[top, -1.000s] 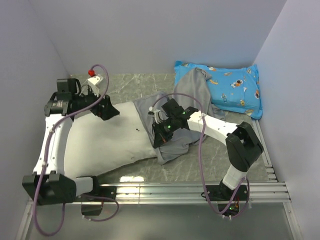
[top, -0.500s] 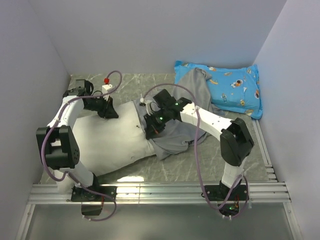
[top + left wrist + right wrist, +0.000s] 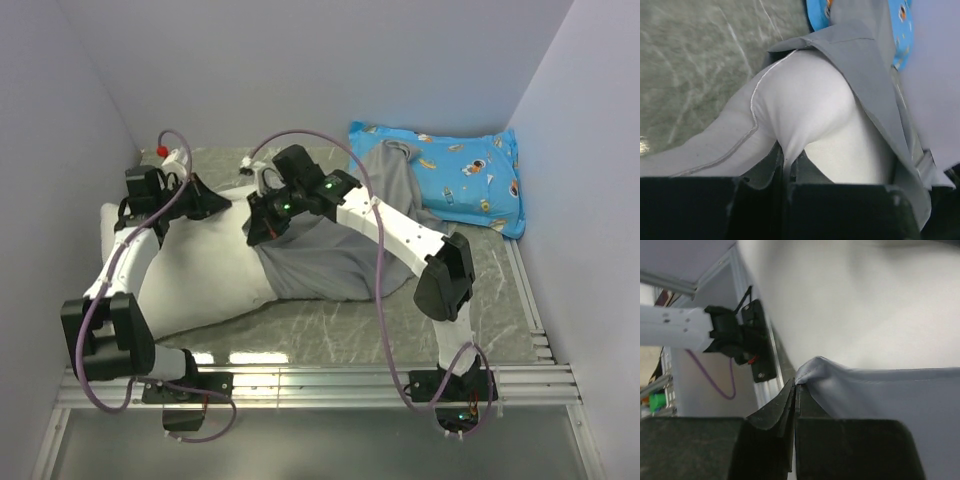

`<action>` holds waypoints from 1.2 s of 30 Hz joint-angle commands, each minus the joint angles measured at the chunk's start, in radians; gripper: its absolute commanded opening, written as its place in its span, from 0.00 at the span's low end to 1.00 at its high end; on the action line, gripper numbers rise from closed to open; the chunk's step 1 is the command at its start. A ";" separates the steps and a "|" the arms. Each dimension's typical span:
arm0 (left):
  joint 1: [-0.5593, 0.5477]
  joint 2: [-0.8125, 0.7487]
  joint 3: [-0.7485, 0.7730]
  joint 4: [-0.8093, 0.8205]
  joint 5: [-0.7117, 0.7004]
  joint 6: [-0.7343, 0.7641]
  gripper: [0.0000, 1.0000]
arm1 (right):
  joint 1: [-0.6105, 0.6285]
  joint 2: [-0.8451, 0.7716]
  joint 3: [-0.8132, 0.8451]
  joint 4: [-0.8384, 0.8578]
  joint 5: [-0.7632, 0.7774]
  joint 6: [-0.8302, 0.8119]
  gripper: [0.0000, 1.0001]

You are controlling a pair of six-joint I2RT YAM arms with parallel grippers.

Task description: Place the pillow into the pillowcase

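Lying on the table [image 3: 330,320], the pillow [image 3: 200,270] has its right end hidden by the pillowcase [image 3: 330,255]; inside or merely under, unclear. Left gripper [image 3: 786,165]: jaws closed on a fold of the white pillow. Right gripper [image 3: 795,389]: jaws pinched shut on the pillowcase hem. Blue printed pillow [image 3: 470,180]: partly covered by the pillowcase.

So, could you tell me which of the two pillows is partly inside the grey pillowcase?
The white pillow at the left, its right end inside the pillowcase; the blue pillow lies outside it, far right.
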 commanded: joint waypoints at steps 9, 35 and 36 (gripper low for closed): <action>0.028 -0.097 0.083 -0.333 -0.158 0.458 0.99 | -0.213 0.089 0.032 0.075 0.177 0.035 0.14; -0.731 -0.592 -0.538 -0.329 -0.916 0.830 0.59 | -0.218 -0.688 -0.976 0.160 0.322 -0.074 0.55; -0.731 -0.553 -0.504 -0.346 -0.849 0.780 0.25 | -0.212 -0.688 -0.974 0.160 0.347 -0.077 0.53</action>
